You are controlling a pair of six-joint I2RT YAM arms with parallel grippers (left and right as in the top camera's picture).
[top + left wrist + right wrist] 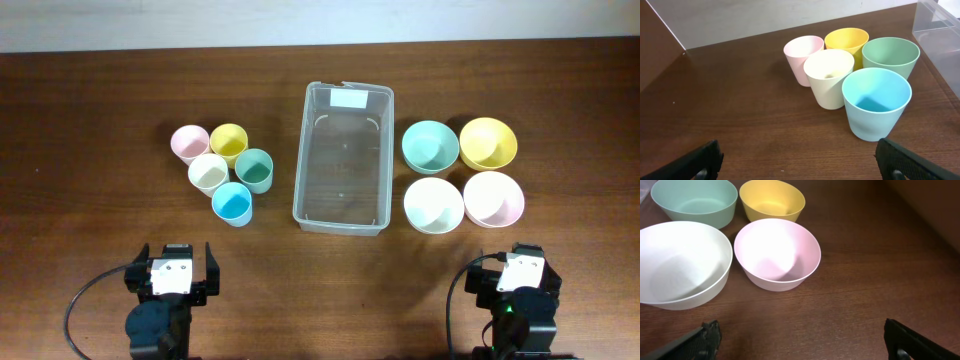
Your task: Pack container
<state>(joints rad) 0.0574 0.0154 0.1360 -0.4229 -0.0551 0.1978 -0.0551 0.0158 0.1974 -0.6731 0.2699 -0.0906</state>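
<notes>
The clear container (343, 215) stands empty at the table's centre, white label at its far end; a corner shows in the left wrist view (940, 20). Left of it are several cups: pink (189, 143), yellow (229, 144), white (208, 173), green (254, 170), blue (232, 204). They also show in the left wrist view, with blue (875, 102) nearest. Right of the container are bowls: teal (430, 146), yellow (488, 143), white (433, 204), pink (493, 198). My left gripper (800, 162) is open and empty, short of the cups. My right gripper (805, 342) is open and empty, short of the bowls.
The wood table's front edge lies near both arms (175, 275) (518, 275). In the right wrist view the white bowl (682, 262) and the pink bowl (777, 252) are nearest, the teal bowl (695, 200) and the yellow bowl (772, 200) behind.
</notes>
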